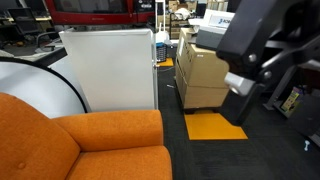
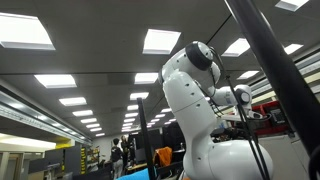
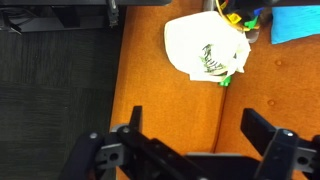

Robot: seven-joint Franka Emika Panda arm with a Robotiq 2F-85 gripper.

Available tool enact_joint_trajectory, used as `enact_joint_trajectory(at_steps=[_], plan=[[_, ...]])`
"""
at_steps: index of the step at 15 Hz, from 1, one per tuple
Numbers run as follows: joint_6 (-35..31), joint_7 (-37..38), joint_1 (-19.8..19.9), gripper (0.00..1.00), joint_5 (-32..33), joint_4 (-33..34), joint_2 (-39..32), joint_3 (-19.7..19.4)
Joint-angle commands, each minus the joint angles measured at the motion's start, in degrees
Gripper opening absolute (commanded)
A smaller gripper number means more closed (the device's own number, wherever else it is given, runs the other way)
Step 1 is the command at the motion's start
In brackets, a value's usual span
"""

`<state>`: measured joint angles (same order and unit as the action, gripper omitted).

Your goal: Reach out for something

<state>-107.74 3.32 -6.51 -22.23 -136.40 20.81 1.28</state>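
In the wrist view my gripper is open and empty, its two black fingers spread wide above an orange sofa cushion. A white plastic bag with green print lies on the cushion ahead of the fingers, apart from them. Small yellow and green items sit by the bag's far edge. In an exterior view the black arm hangs at the upper right, beyond the orange sofa. The other exterior view shows the white arm body against a ceiling.
A blue object lies at the cushion's far right. Dark carpet borders the sofa. A white panel, cardboard boxes and an orange floor mat stand behind the sofa.
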Motion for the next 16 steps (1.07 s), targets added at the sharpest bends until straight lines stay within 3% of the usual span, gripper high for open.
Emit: enact_joint_trajectory(at_steps=[1, 9, 16], plan=[[0.22, -1.53, 0.52, 1.00, -1.11, -0.27, 0.08, 0.26], [1.26, 2.83, 1.72, 1.00, 3.46, 0.01, 0.12, 1.21], [-0.51, 0.71, 1.02, 1.00, 1.54, -0.46, 0.20, 0.61]])
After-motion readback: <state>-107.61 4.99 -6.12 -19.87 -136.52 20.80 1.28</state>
